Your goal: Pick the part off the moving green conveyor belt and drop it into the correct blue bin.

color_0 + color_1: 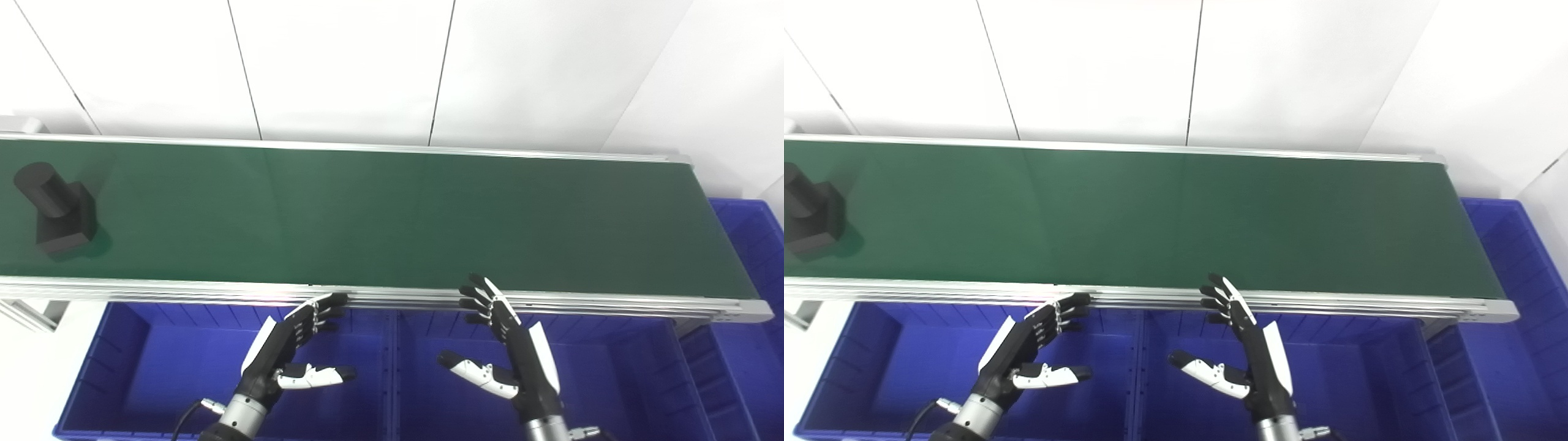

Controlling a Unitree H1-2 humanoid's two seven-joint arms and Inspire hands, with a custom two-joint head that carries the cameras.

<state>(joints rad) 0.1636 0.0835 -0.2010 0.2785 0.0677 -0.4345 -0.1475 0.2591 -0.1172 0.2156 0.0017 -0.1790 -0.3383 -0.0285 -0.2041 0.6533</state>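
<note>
Your left hand [288, 352] and right hand [514, 343] hover empty, fingers spread, over the blue plastic bins [153, 361], waiting beside the belt's near rail. From the right eye, the black block-and-cylinder part [808, 214] sits far left on the green conveyor belt [1164, 214], out of reach.

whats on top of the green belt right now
Only one dark part, a cylinder on a block, at the belt's far left end. Both robot hands hover open over the blue bins, not on it.
</note>
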